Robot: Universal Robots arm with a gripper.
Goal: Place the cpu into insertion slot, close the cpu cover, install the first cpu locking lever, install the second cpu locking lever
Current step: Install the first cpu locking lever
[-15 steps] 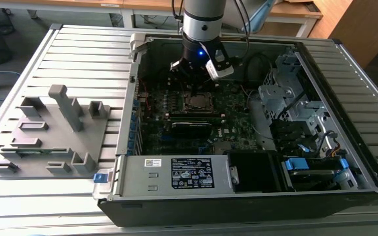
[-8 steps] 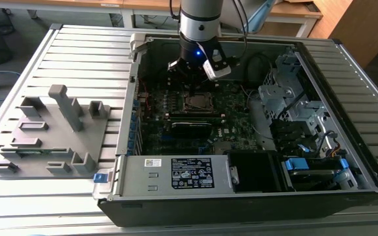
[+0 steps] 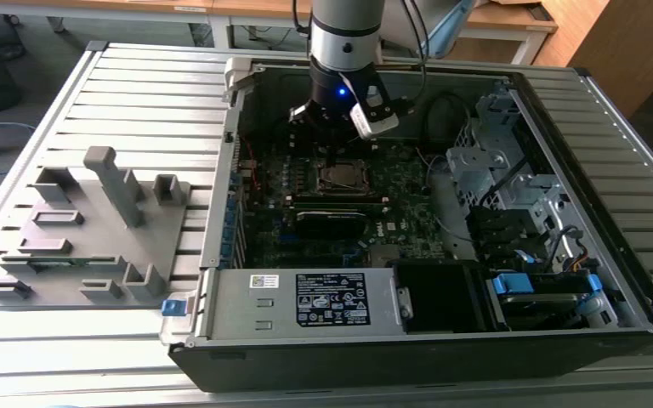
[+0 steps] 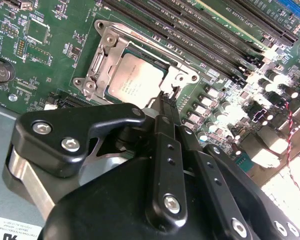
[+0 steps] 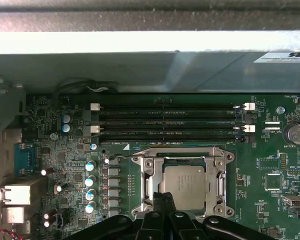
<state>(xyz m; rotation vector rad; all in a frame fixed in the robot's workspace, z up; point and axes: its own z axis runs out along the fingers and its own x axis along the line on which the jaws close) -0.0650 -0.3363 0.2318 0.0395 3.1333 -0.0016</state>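
The cpu [image 4: 135, 80] lies flat in the insertion slot [image 3: 343, 176] on the green motherboard, its grey-silver top showing. The cpu cover [image 4: 102, 55] is down around it, with the chip showing through the window. My gripper [image 4: 167, 100] is shut with nothing between its black fingers, and their tips are at the cover's tab on one edge of the socket. In the first wrist view the cpu [image 5: 184, 187] sits inside the cover [image 5: 147, 175], and the gripper [image 5: 162, 200] overlaps the socket's near edge. In the exterior view the gripper [image 3: 329, 126] hangs just behind the socket.
Long black memory slots [image 5: 170, 122] run beside the socket. A row of small capacitors [image 5: 91, 185] stands on its other side. The open computer case [image 3: 235, 153] walls in the board, with a power supply [image 3: 326, 299] in front. A grey fixture [image 3: 88, 229] rests at the exterior view's left.
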